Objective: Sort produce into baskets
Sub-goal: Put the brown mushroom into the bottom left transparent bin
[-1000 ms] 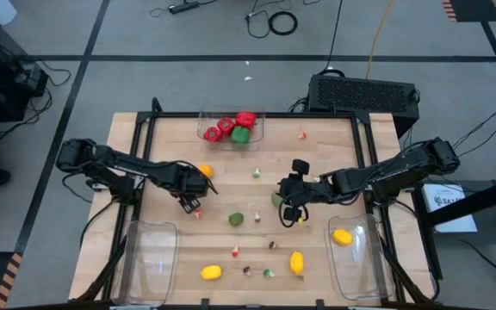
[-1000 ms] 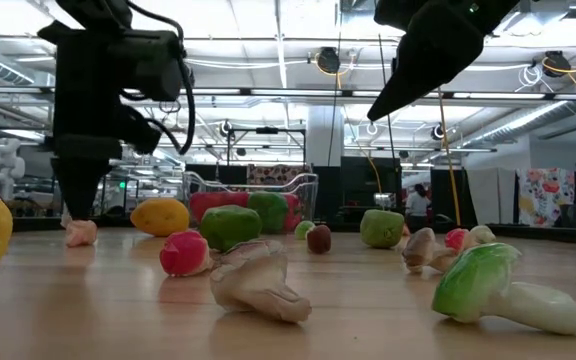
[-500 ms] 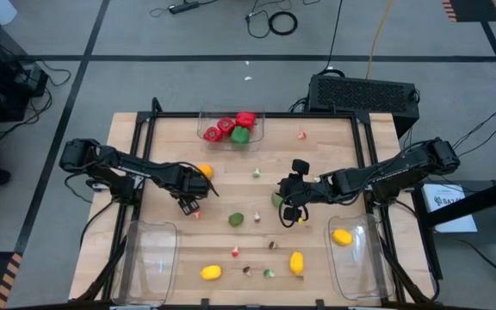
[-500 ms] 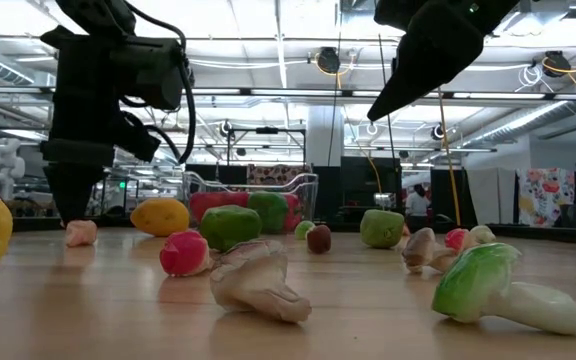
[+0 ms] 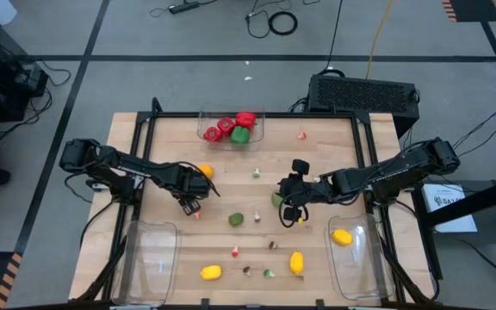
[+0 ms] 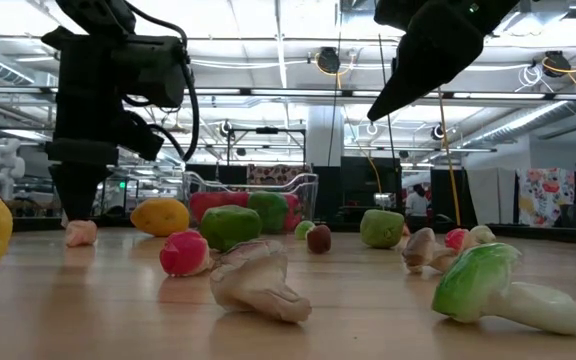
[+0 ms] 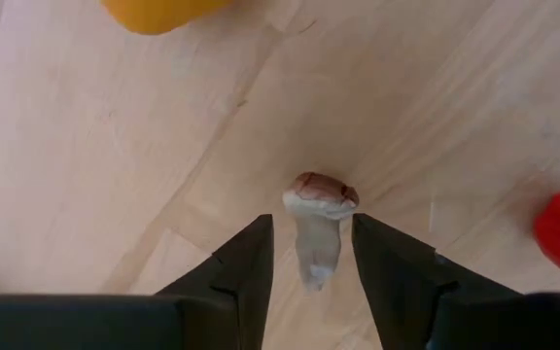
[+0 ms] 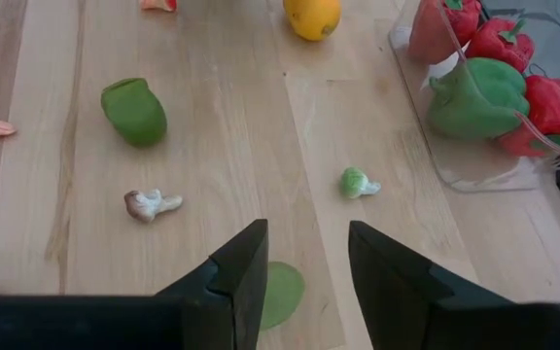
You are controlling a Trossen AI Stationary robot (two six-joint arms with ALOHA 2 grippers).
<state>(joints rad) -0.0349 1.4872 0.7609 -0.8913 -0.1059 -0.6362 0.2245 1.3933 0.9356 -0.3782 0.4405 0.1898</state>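
You have sorted little so far: the peppers lie in the far basket and one lemon in the right basket; most produce lies loose on the worktop. Your left tool brackets a small mushroom, not clamped; your right tool hangs open, empty.

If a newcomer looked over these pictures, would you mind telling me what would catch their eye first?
Probably the clear plastic bin at the table's far edge, packed with red and green toy peppers, while small toy produce lies scattered over the pale wooden table. Next, the left gripper, lowered near the table's left side with its fingers on either side of a small brown-capped toy mushroom.
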